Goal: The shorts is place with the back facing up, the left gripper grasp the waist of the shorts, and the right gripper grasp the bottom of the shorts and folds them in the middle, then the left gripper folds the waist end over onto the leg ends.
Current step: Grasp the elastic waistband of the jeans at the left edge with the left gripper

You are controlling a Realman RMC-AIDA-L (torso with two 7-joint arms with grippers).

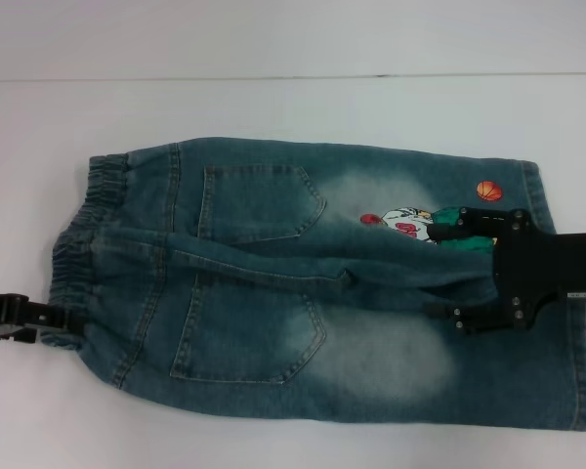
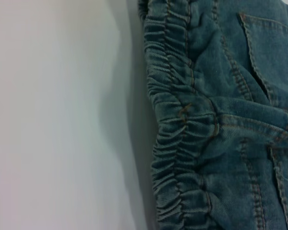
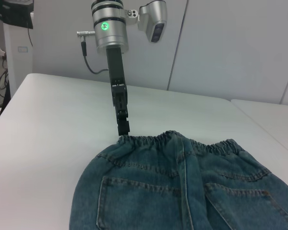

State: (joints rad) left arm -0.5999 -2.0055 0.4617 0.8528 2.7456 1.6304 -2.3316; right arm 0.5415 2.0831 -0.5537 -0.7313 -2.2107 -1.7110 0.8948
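On the white table (image 1: 273,107), the shorts (image 1: 313,283) lie spread flat with the back facing up, both patch pockets showing. They stretch across the table's middle, the waist of the shorts (image 1: 78,244) toward the table's left edge and the bottom of the shorts (image 1: 566,313) toward its right edge. A raised ridge of denim runs along the centre seam between the two legs. The cartoon figure (image 1: 415,223) and the orange basketball print (image 1: 488,190) sit on the farther leg, close to the hem.

The left gripper (image 1: 63,322) is at the near end of the waistband, by the table's left side. In the right wrist view its black fingers (image 3: 123,125) come straight down from the silver wrist and meet the gathered elastic at the corner of the band (though whether the tips actually pinch the denim I cannot tell).

The right gripper (image 1: 474,274) reaches in from the table's right side, held over the legs near the hems. Its two black fingers stand apart, one beside the cartoon figure on the far leg, the other over the near leg, and the bunched centre fold lies between them. The fingers hover above the denim, spread wide, with nothing clamped.

The left wrist view shows the ruffled waistband (image 2: 182,134) close up, lying on the bare table.
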